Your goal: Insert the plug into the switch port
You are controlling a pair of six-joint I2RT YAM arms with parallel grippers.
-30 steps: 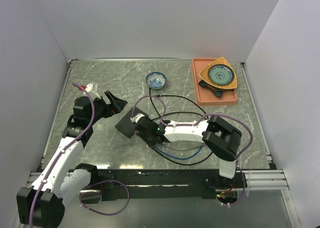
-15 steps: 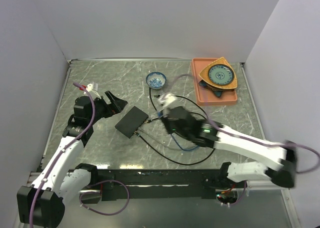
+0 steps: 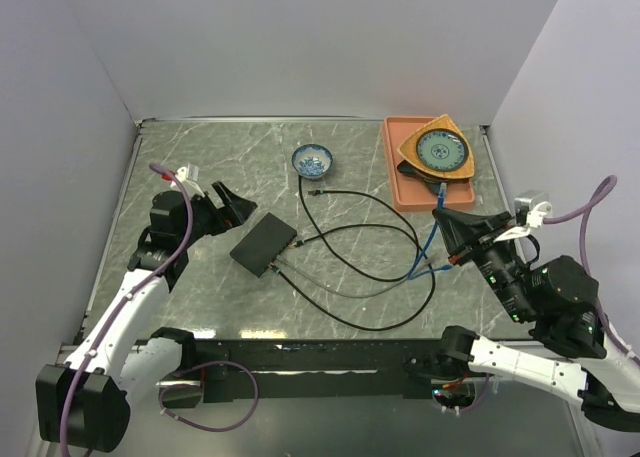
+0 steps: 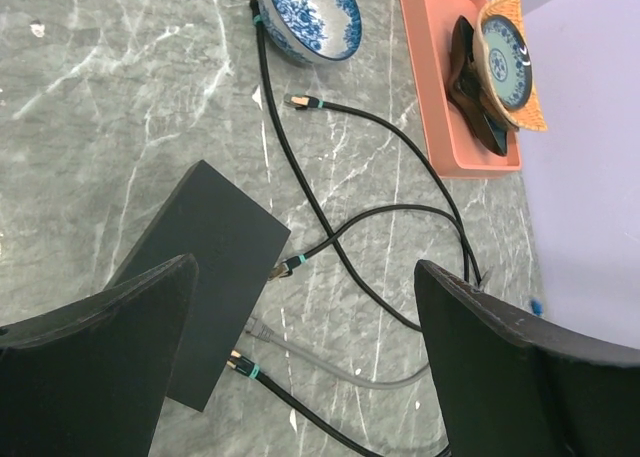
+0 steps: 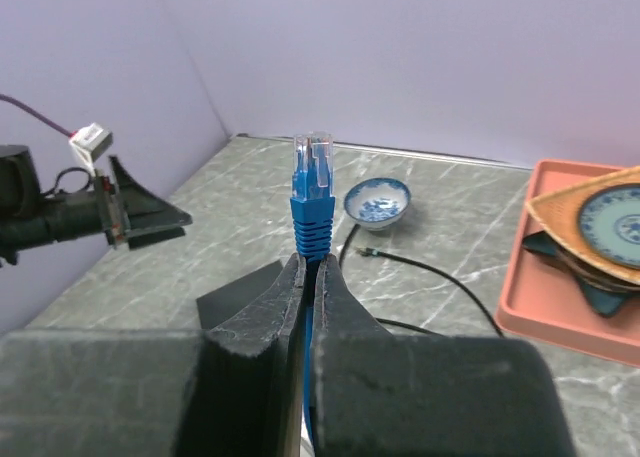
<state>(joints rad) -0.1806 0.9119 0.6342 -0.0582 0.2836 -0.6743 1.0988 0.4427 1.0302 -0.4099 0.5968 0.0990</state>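
Observation:
The switch point(image 3: 264, 244) is a flat black box lying left of centre on the marble table; it also shows in the left wrist view point(image 4: 215, 267) and the right wrist view point(image 5: 232, 303). Two black cables and a grey one point(image 4: 330, 362) meet its near edge. My right gripper point(image 3: 447, 220) is raised at the right, well away from the switch, and shut on the blue cable just below its plug point(image 5: 312, 182). That plug stands upright above the fingers point(image 5: 285, 297). My left gripper point(image 3: 225, 205) hangs open just left of the switch with nothing in it point(image 4: 305, 267).
A blue-patterned bowl point(image 3: 312, 161) sits behind the switch. An orange tray point(image 3: 398, 182) with stacked plates is at the back right. A loose black cable end point(image 4: 300, 102) lies near the bowl. Cable loops point(image 3: 370, 277) spread over the middle, and purple walls close three sides.
My right arm has swung back from the switch to the far right and risen, carrying the blue plug. The left arm has stayed put.

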